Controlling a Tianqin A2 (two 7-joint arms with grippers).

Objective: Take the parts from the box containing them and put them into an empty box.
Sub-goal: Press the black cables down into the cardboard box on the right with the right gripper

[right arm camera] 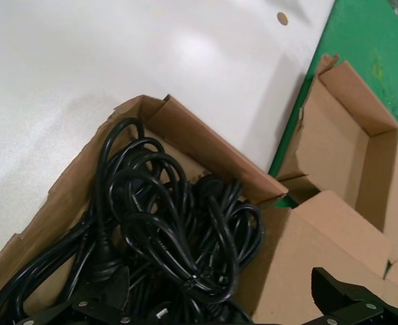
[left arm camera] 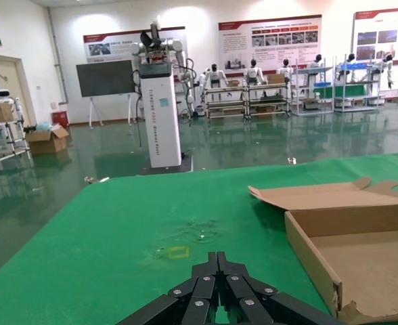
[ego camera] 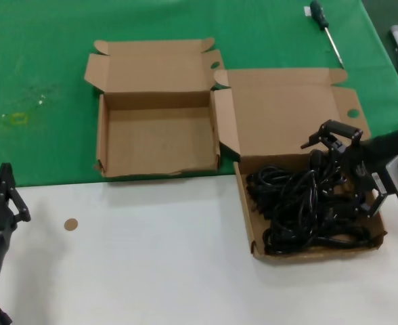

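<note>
Parked at the near table edge, left gripper (ego camera: 3, 193) pinched closed; right gripper (ego camera: 351, 169) fingers spread over cords (ego camera: 307, 203).

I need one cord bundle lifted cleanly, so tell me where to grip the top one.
Take the power cords at the bunched loops on top of the pile in the wider box, coming straight down with the right tool open as it is now. The loops stand proud there, while the box walls block any approach from the side.
</note>
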